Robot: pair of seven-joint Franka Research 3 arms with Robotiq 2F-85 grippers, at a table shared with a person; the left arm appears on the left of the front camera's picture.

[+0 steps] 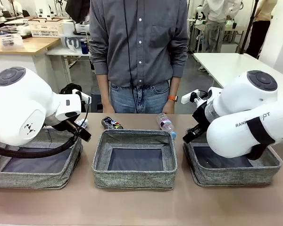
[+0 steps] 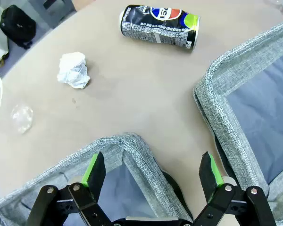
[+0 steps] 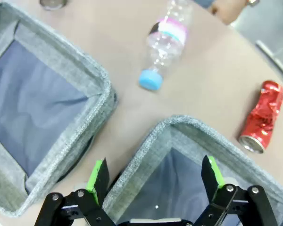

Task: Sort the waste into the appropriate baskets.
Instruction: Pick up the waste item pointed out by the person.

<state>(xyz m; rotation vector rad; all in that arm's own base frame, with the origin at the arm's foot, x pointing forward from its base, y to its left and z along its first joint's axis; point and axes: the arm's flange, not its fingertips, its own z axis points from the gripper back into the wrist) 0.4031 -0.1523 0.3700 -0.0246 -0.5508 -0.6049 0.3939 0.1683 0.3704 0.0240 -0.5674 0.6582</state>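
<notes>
Three grey woven baskets sit in a row on the bench (image 1: 132, 207): the left basket (image 1: 33, 180), the middle basket (image 1: 134, 179) and the right basket (image 1: 236, 178). Their dark bottoms look bare, so by my reading the sorting has not yet begun.

All the waste lies beyond them, on the strip of bench in front of the person (image 1: 139, 52). The crushed dark patterned can (image 2: 159, 26) lies on its side behind the left end of the middle basket. The white paper wad (image 2: 73, 70) is further out, and what seems to be the clear plastic cup (image 2: 21, 117) lies past that. The clear plastic bottle (image 3: 169, 40), pink label up and blue cap towards the robot, lies behind the middle and right baskets. The crushed red can (image 3: 260, 117) rests just beside the right basket's far wall.

The left claw (image 2: 152, 167) hangs above the far corner of the left basket, spread wide and holding nothing. The right claw (image 3: 155, 172) hangs likewise over the right basket's far corner, wide apart and empty. Each probably stands this way so it can reach straight forward to the litter nearest it.
</notes>
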